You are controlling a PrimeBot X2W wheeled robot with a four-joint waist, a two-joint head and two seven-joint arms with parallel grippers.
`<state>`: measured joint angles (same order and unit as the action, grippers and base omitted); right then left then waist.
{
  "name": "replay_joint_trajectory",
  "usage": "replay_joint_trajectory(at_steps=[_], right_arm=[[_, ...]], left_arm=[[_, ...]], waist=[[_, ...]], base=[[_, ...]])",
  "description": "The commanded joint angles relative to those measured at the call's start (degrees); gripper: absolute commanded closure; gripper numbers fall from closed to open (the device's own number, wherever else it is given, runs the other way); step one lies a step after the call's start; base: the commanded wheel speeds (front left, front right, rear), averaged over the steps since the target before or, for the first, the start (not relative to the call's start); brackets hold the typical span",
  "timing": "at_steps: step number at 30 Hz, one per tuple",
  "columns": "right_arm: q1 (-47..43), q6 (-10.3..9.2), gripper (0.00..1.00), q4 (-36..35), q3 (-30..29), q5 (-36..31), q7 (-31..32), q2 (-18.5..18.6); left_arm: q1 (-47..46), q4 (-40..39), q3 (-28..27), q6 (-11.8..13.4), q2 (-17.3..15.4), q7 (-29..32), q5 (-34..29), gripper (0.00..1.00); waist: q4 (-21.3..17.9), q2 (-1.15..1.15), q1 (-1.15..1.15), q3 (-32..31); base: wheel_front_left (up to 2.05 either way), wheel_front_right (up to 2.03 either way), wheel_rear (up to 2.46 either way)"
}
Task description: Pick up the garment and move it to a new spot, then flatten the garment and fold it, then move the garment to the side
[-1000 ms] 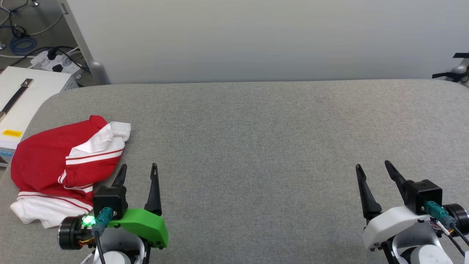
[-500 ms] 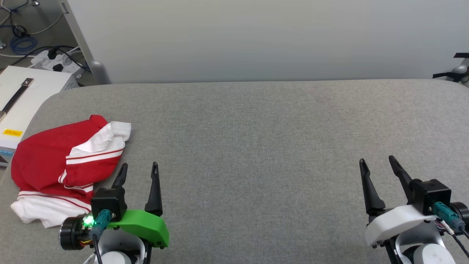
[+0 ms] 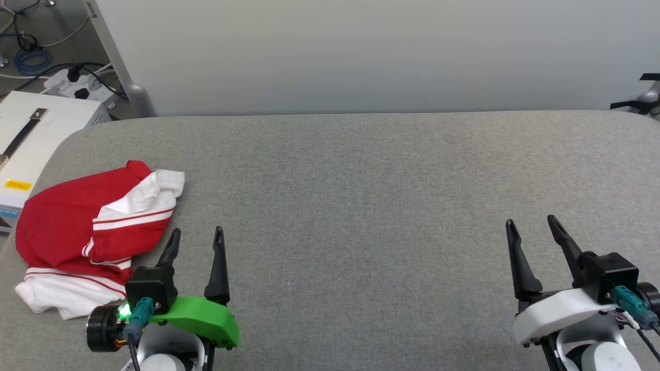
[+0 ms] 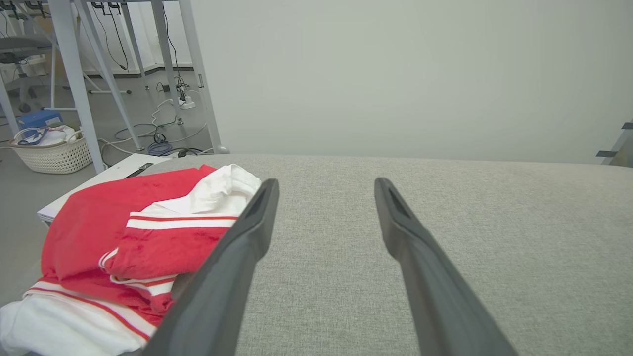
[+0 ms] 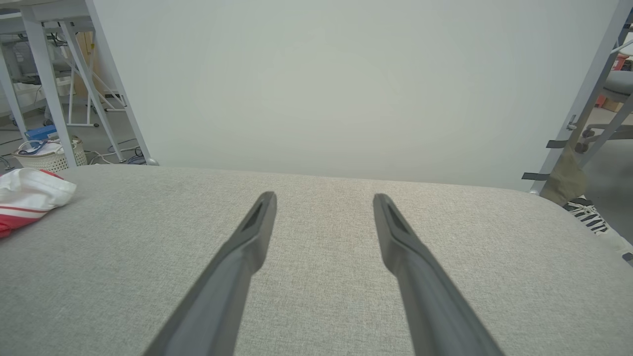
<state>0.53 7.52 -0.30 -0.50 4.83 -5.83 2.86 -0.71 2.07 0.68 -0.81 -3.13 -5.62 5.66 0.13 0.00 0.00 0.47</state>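
Wide table (image 3: pixel 361 180); garment (image 3: pixel 62 226) at left edge; left end effector (image 3: pixel 197 230), right end effector (image 3: pixel 531 220) released

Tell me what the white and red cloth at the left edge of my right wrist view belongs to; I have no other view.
Observer: It is part of the garment, a crumpled red heap with white sleeves near the table's left edge.
Operator: Report the left tool.
Observer: The left tool stands open just right of the heap, gripping nothing.
Operator: Say what lies past that edge.
Observer: A white box with a black strap sits beside the table.
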Motion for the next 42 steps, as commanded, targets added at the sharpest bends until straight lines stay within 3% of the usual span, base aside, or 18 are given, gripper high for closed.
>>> replay_joint_trajectory(at_steps=[1,42], right_arm=[[-0.47,-0.01,0.00,-0.03,0.11,0.27,-0.57,0.01],[-0.40,-0.02,0.00,3.75,1.12,2.08,-5.37,0.01]], left_arm=[[0.23,0.59,0.16,-0.29,0.10,-0.66,0.62,0.00],[-0.66,6.23,1.68,-0.98,0.19,-5.52,3.97,0.00]], waist=[[-0.02,0.00,0.00,0.09],[1.33,0.00,0.00,0.98]], base=[[0.00,0.00,0.00],[0.00,0.00,0.00]])
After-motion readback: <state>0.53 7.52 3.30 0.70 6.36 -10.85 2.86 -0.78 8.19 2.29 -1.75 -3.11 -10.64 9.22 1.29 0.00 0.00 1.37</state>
